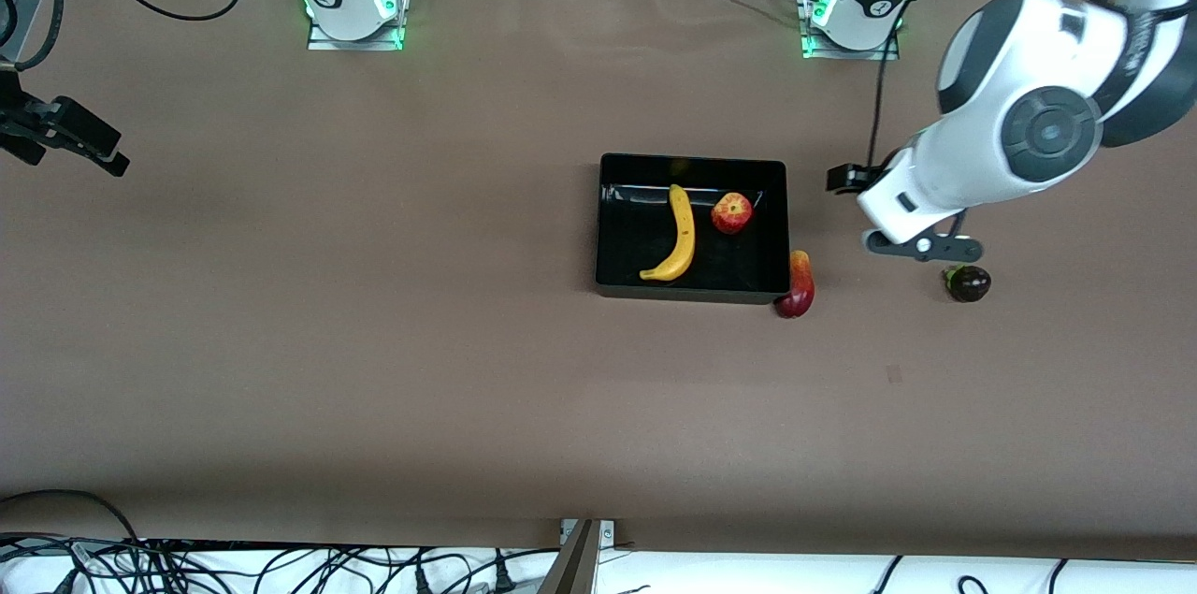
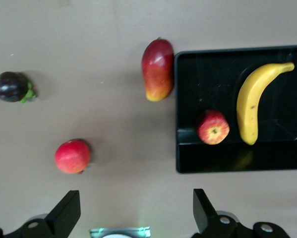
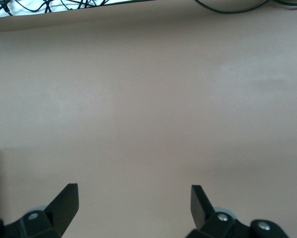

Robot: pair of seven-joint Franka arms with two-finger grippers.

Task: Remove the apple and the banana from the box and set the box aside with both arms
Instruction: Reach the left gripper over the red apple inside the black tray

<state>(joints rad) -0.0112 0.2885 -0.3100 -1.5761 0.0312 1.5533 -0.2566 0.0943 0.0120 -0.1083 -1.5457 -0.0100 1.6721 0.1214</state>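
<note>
Front view: brown table (image 1: pixel 374 341), cables (image 1: pixel 281 566) along near edge.

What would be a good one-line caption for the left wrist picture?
Open left gripper above the table: banana and apple in box; mango, pomegranate, purple fruit outside.

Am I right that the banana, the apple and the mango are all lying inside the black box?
Not quite. The banana and the apple lie in the black box, but the mango lies on the table, against the outside of the box's wall toward the left arm's end. The left wrist view shows this most plainly.
</note>
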